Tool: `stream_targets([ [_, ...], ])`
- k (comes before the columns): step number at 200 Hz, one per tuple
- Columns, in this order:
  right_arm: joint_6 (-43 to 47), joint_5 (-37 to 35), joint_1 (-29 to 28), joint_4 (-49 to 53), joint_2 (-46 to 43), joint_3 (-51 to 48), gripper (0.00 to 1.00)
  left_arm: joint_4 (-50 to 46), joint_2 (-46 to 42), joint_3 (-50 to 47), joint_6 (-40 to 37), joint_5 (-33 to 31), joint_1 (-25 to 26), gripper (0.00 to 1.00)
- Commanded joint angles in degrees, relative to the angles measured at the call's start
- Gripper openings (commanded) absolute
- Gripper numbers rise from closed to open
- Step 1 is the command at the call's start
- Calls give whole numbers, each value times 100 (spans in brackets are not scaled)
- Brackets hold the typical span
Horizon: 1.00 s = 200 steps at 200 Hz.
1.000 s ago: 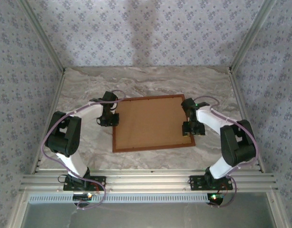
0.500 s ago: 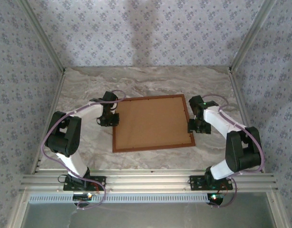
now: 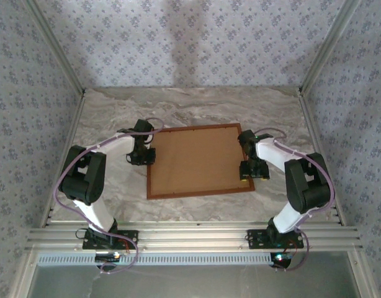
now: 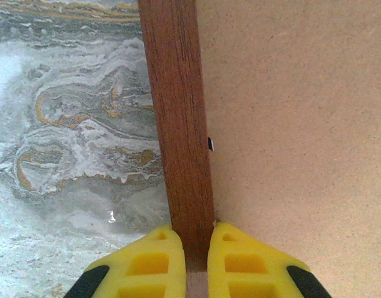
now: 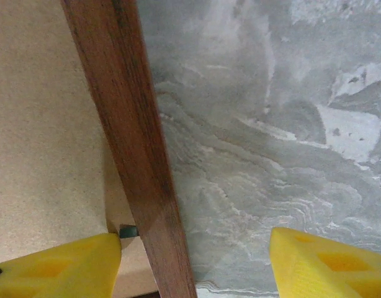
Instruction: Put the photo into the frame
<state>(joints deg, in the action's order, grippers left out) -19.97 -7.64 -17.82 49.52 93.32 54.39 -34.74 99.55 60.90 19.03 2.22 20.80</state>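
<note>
The frame (image 3: 197,193) lies back side up on the marble table, its reddish-brown moulding around a plain brown backing board (image 3: 197,160). The photo is hidden. My left gripper (image 3: 143,155) is at the frame's left rail. In the left wrist view its yellow fingers (image 4: 154,261) are shut on the moulding (image 4: 178,124). My right gripper (image 3: 249,172) hangs over the right rail near the front corner. It stands open (image 5: 193,248) astride the moulding (image 5: 128,136), one finger over the board (image 5: 41,124) and the other over the table.
The marble table (image 3: 190,108) runs back to patterned walls on three sides. An aluminium rail (image 3: 190,239) crosses the near edge by the arm bases. A small dark tab (image 5: 128,232) sits at the inner edge of the right rail.
My right gripper swung out to the right of the frame, then came back over its right rail, a little nearer the front corner. The left gripper and the frame have stayed put.
</note>
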Motion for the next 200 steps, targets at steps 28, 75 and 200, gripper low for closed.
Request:
stream_targets([
  [28, -80, 121, -46, 21, 59, -91, 66, -190, 311, -47, -240, -151, 108, 0],
  [75, -77, -165, 81, 261, -499, 67, 65, -196, 315, -39, -233, -182, 109, 0],
  [200, -120, -21, 100, -197, 160, -174, 65, -222, 301, -51, -238, -186, 109, 0],
])
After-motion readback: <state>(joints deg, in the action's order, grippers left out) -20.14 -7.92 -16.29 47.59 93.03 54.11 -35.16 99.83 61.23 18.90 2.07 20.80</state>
